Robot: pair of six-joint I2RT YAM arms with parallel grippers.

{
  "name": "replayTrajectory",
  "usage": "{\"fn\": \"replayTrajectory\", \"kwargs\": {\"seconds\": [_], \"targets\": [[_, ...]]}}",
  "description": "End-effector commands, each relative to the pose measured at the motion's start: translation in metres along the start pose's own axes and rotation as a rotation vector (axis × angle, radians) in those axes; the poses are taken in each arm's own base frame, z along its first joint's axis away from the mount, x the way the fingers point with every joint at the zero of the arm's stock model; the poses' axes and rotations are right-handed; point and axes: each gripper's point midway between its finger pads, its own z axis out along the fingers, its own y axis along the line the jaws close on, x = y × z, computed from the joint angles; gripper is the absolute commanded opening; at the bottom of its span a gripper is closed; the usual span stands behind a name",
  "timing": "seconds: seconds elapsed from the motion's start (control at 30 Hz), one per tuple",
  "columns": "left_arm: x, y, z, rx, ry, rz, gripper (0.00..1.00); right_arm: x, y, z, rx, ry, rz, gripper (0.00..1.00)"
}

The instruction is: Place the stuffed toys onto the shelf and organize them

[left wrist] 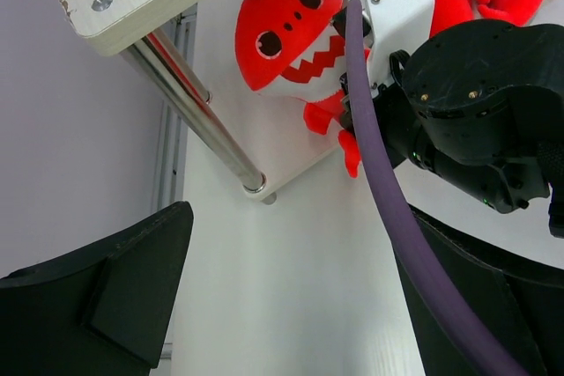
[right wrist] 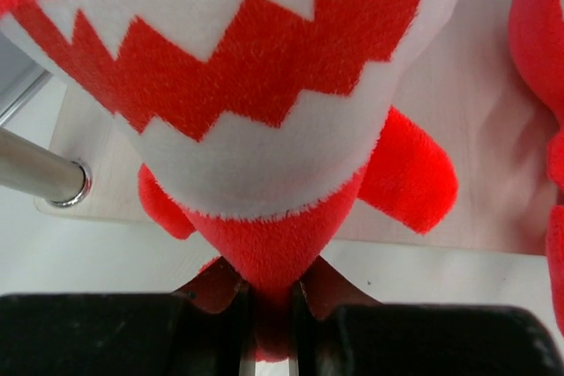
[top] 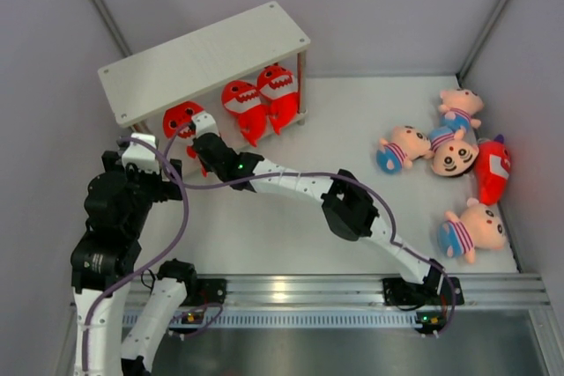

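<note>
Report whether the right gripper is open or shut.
Shut on the leftmost shark: the right gripper pinches its red tail between the fingers.

Bright, even light; soft shadows.

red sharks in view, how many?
4. Three in the lower tier of the shelf: left shark, gripped by the right pincer, middle shark, right shark. Fourth shark lies far right beside the boy dolls.

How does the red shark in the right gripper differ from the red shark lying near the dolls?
The gripped shark stands upright at the shelf, lower board, left end; the other shark lies flat on the table among the dolls. The right gripper pinches the first by its bottom; no gripper is near the second. Both are red with white.
</note>
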Motion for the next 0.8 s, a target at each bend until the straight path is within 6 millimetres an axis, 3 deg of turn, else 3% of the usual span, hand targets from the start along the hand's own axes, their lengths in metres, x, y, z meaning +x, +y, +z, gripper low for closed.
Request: {"fn": "replayTrajectory", "kwargs": {"seconds": [0.0, 0.1, 0.27, 0.4, 0.57, 0.77], "targets": [[-0.03, 0.008, -0.023, -0.029, -0.144, -0.018, 0.98, -0.012, -0.076, 0.038, 0.155, -0.028, 0.127, 0.12], [-0.03, 0.01, -0.025, -0.034, -0.15, -0.009, 0.98, -0.017, -0.089, 0.041, 0.178, -0.036, 0.196, 0.16], [-0.027, 0.01, -0.023, -0.034, -0.141, 0.003, 0.98, 0.002, -0.1, 0.053, 0.185, 0.004, 0.228, 0.24], [-0.026, 0.01, -0.023, -0.036, -0.139, 0.006, 0.98, 0.015, -0.104, 0.058, 0.196, 0.034, 0.237, 0.35], [-0.025, 0.011, -0.022, -0.044, -0.136, 0.012, 0.98, 0.02, -0.116, 0.065, 0.207, 0.045, 0.281, 0.37], [-0.025, 0.013, -0.023, -0.05, -0.137, 0.017, 0.98, 0.023, -0.13, 0.066, 0.233, 0.063, 0.32, 0.48]]}}
